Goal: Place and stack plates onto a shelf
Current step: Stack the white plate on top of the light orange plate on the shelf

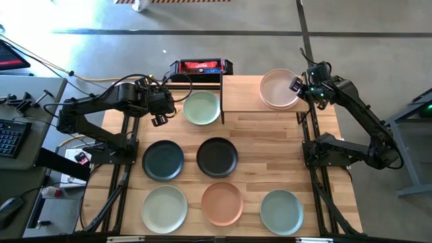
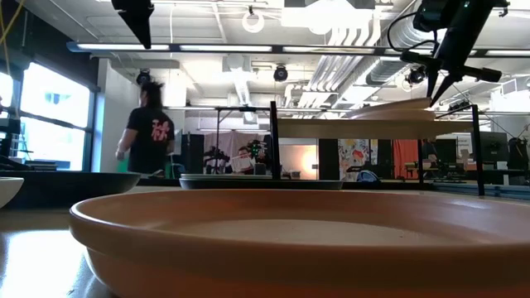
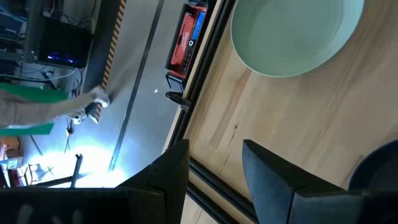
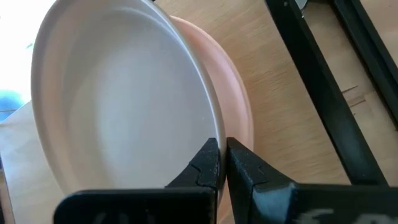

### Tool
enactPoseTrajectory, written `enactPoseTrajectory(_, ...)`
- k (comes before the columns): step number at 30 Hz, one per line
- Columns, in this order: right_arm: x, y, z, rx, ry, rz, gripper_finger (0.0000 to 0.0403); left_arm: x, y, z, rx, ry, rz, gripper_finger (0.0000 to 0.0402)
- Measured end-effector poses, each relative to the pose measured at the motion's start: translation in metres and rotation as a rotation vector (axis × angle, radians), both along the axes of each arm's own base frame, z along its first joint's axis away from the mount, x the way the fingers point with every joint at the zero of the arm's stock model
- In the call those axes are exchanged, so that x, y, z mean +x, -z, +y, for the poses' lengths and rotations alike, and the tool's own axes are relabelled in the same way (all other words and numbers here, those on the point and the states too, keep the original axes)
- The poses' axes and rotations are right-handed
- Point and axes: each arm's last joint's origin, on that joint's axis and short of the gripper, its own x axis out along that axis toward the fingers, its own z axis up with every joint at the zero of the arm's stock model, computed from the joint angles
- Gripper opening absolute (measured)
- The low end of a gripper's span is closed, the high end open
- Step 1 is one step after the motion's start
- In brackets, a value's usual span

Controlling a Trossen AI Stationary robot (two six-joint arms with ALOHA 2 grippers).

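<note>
Two plates sit stacked on the shelf (image 1: 246, 94) at its right end, the pink plate (image 1: 278, 88) over the peach plate (image 4: 233, 93), which the right wrist view reveals. The right tool (image 1: 302, 86) reaches in from the right, pinched narrow on the pink plate's rim; the low view shows that plate tilted. The left tool (image 1: 160, 108) hovers with fingers partly open beside the pale green plate (image 1: 202, 107), holding nothing. A red box (image 1: 200, 66) beyond the table's (image 1: 270, 145) far edge carries writing too small to read. The low view catches a person (image 2: 149, 132) in a black shirt with a pink mark on the back.
</note>
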Motion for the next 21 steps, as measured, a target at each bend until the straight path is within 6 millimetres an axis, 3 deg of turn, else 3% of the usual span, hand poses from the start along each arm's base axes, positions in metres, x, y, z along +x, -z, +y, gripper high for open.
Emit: enactPoseTrajectory(21,0.0,0.0006,0.0009,0.014,-0.018,-0.005,0.0001,0.0,0.0,-0.0001,0.001,0.014,0.012,0.0136)
